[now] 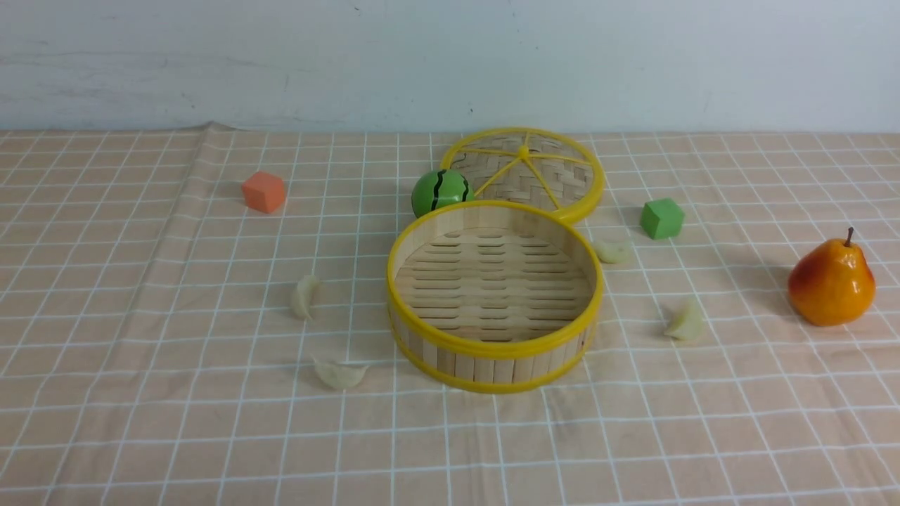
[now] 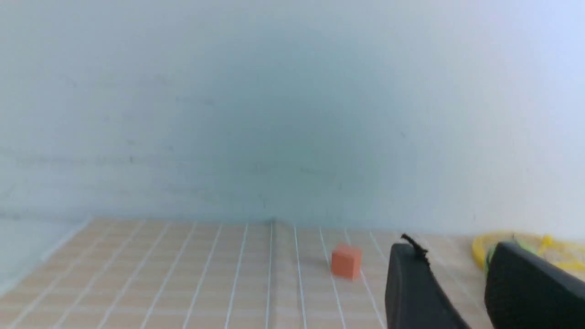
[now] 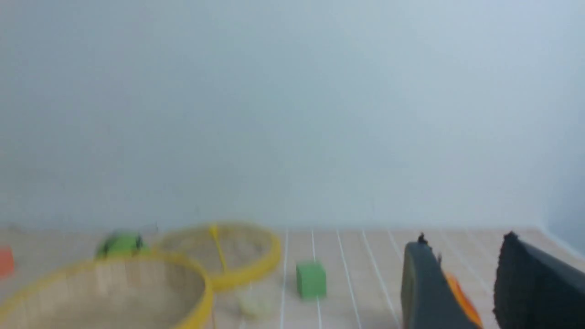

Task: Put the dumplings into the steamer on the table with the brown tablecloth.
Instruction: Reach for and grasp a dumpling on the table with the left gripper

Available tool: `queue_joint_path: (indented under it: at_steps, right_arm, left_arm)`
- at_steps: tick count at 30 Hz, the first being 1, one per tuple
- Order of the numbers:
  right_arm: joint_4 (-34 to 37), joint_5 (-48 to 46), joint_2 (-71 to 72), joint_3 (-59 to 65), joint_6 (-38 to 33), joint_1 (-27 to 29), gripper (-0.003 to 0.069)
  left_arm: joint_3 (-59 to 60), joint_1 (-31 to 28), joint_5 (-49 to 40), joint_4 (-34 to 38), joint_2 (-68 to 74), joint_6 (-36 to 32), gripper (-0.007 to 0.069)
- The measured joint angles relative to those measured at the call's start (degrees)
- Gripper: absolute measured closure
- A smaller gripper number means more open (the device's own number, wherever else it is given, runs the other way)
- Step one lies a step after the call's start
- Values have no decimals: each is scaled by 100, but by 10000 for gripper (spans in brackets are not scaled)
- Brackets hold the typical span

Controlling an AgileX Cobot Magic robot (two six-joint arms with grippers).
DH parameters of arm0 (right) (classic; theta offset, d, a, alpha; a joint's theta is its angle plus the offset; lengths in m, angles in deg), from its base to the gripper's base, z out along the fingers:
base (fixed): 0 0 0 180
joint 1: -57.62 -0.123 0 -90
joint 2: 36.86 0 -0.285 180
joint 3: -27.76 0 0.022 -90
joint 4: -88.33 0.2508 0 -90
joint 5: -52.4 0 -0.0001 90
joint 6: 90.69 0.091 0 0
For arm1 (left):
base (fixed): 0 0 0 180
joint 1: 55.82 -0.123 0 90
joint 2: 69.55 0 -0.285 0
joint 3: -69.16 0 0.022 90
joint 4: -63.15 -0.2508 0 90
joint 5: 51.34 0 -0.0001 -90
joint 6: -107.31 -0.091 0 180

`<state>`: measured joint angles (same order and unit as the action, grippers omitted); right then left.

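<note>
Dark, tapering claw fingers (image 2: 411, 288).

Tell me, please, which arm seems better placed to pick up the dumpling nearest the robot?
Probably the left. That dumpling lies on the cloth to the left of the steamer, on the left arm's own side; the right arm would likely have to reach across the steamer.

No text, label, brand, number or sign can be read on anything in the three views
</note>
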<state>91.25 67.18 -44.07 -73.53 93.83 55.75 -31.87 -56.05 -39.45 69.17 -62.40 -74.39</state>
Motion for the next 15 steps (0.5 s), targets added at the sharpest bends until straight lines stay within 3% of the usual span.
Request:
queue_joint_path:
  at_steps: [2,4,7,8,9,10,13,15]
  right_arm:
    - [81,831,0,0,490,0,420]
    - [100,1083,0,0,727,0,420]
    - [100,1362,0,0,1270,0,424]
    - [89,1370,0,-5,1422,0,431]
    - [87,1370,0,-15,1435,0,433]
    - [82,1284,0,-91,1481,0,456]
    - [82,1098,-77,-386,1430,0,515]
    - [82,781,-497,-978,1268,0,617]
  left_arm:
    - [0,0,606,5,0,170,386]
    - [0,0,872,5,0,469,386]
    - [0,0,1603,10,0,1922,386]
    - [-47,0,1751,17,0,2687,390]
    - [-62,0,1762,17,0,2791,391]
    - [-259,0,1677,-34,9,3525,414]
    - [-798,0,1395,-356,243,4178,488]
    - [-1655,0,864,-1117,919,4610,613]
